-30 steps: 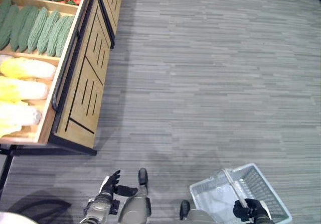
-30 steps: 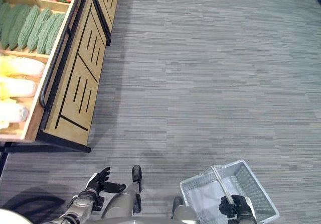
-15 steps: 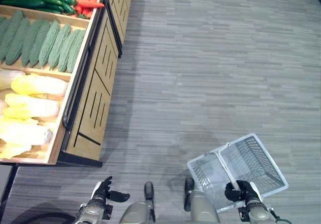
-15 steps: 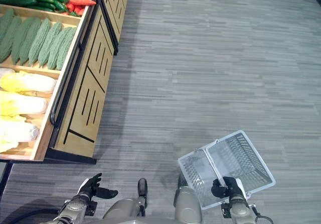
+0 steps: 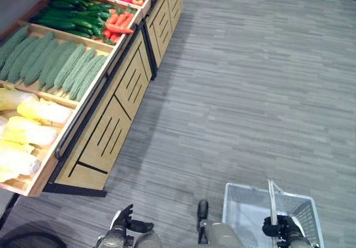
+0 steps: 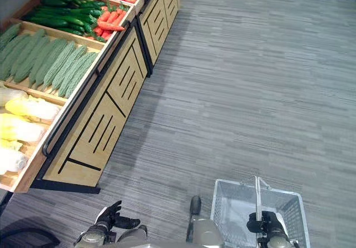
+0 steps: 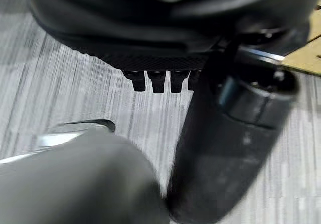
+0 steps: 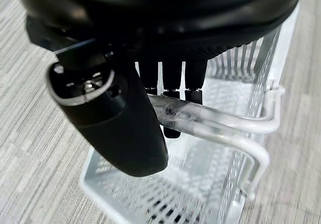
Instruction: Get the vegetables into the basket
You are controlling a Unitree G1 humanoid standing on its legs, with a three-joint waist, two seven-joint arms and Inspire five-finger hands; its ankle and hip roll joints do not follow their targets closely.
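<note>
**A:** Left eye view first: where are the vegetables from the hands?

**B:** Up at about 10 o'clock, in the wooden display stand (image 5: 114, 134). Both hands sit at the bottom edge, well apart from it. The left hand (image 5: 123, 222) is the nearer one and carries nothing, its fingers loosely spread, thumb out.

**A:** And the right hand (image 5: 282, 227)?

**B:** At about 5 o'clock, its fingers curled round the handle (image 8: 215, 121) of the pale grey plastic basket (image 5: 239, 203). The basket hangs empty.

**A:** How do the vegetables lie?

**B:** The bitter gourds (image 5: 61, 64) are in a row, long axes running roughly 1 to 7 o'clock. The pale cabbages (image 5: 33, 123) nearest the robot lie across that, about 10 to 4. The cucumbers (image 5: 75, 14) and carrots (image 5: 118, 23) are farther along, toward 11.

**A:** So the next move?

**B:** I judge the robot must close on the stand before the left hand can reach; the cabbages look nearest.
</note>
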